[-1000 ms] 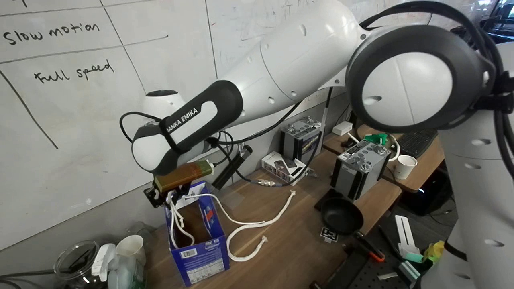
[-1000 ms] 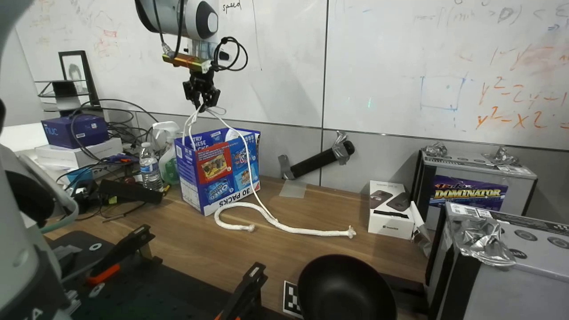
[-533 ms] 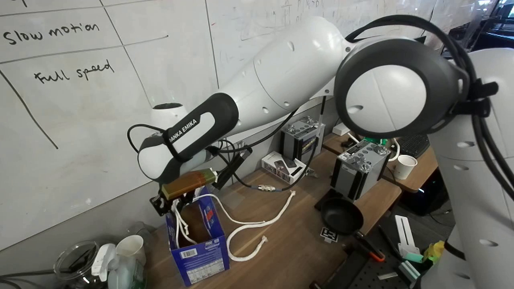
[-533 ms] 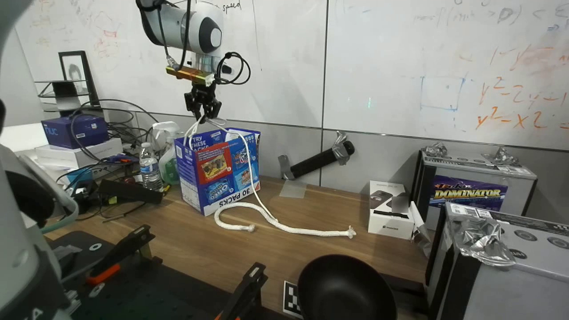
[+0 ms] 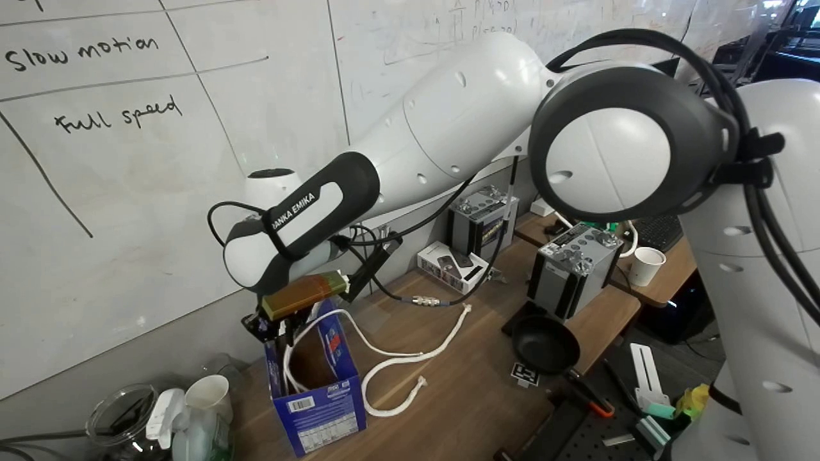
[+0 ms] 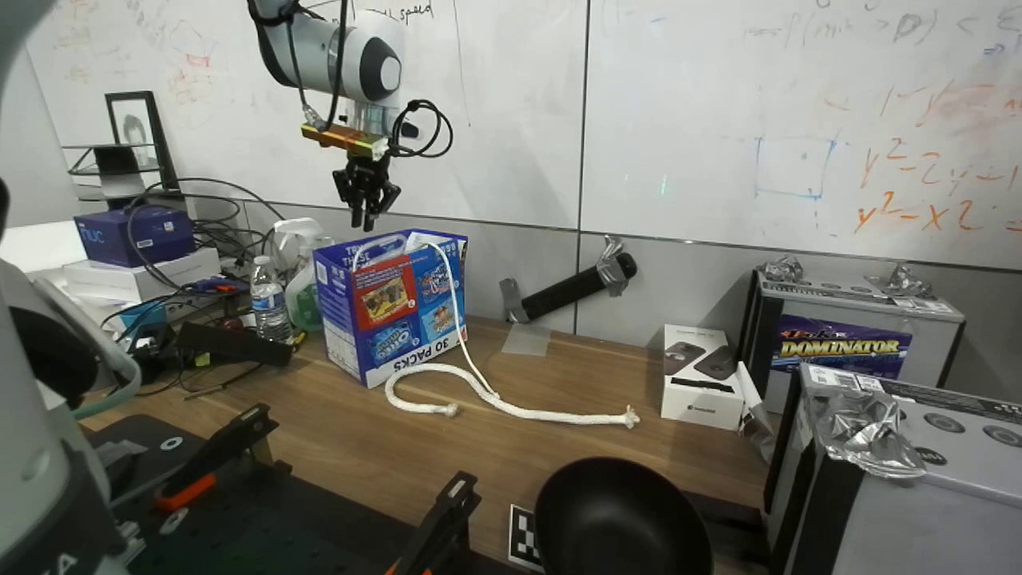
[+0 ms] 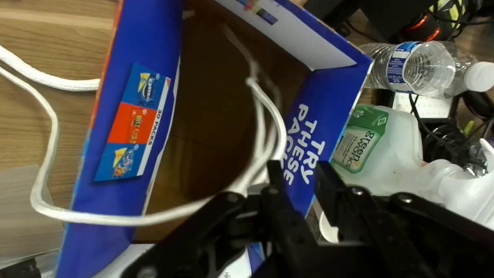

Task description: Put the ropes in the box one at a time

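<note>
The task looks partly done, as far as it shows: one rope is partly in, and another is left. The thinner rope (image 7: 142, 220) drops in loose loops inside the blue box (image 6: 387, 319), but a long tail runs over the box's rim and down to the desk (image 6: 343, 423) beside it, so that rope is not wholly in. The thicker rope (image 6: 559, 417) lies outside, in an open bend on the desk just beside the box; the tail's end appears to touch it. The tool (image 6: 362, 224) hangs over the mouth of the box, its jaws a little apart, with nothing seen between them. What remains, I judge, is tucking the tail into the box, then bringing the thicker rope over.

By count there are one box, one tool and two ropes that I can tell apart. Strands inside the box overlap and blur, so I cannot tell whether a further rope lies there. Near the box stand one spray bottle (image 7: 397, 146) and one water bottle (image 6: 270, 307). Well apart from it are two grey batteries (image 6: 918, 511), one pan (image 6: 619, 511) and one white carton (image 6: 701, 375). Of two cups (image 5: 211, 398), one stands near the box, the other well apart.
</note>
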You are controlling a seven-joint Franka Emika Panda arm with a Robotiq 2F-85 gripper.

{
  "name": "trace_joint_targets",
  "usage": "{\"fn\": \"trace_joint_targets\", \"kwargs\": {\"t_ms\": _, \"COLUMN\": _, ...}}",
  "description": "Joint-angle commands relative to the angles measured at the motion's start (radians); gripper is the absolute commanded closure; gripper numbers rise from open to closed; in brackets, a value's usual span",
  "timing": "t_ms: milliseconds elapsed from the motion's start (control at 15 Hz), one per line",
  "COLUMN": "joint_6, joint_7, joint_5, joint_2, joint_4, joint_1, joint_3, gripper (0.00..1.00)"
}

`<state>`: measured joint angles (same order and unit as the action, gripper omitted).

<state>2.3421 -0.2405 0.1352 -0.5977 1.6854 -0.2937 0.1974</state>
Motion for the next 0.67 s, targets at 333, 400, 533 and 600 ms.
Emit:
{"fn": "trace_joint_targets", "kwargs": {"t_ms": 333, "joint_6": -0.008, "joint_7": -0.027, "joint_5": 0.022, "joint_2": 0.052, "joint_4": 0.039, "joint_1": 0.027, "joint_3": -0.024, "gripper": 0.02}}
{"fn": "trace_joint_targets", "kwargs": {"t_ms": 400, "joint_6": -0.010, "joint_7": -0.050, "joint_5": 0.017, "joint_2": 0.062, "joint_4": 0.052, "joint_1": 0.027, "joint_3": -0.038, "gripper": 0.00}}
{"fn": "trace_joint_targets", "kwargs": {"t_ms": 533, "joint_6": -0.007, "joint_7": -0.100, "joint_5": 0.017, "joint_2": 0.086, "joint_4": 0.086, "joint_1": 0.030, "joint_3": -0.063, "gripper": 0.00}}
{"fn": "trace_joint_targets", "kwargs": {"t_ms": 600, "joint_6": -0.004, "joint_7": -0.124, "joint_5": 0.020, "joint_2": 0.100, "joint_4": 0.104, "joint_1": 0.033, "joint_3": -0.075, "gripper": 0.00}}
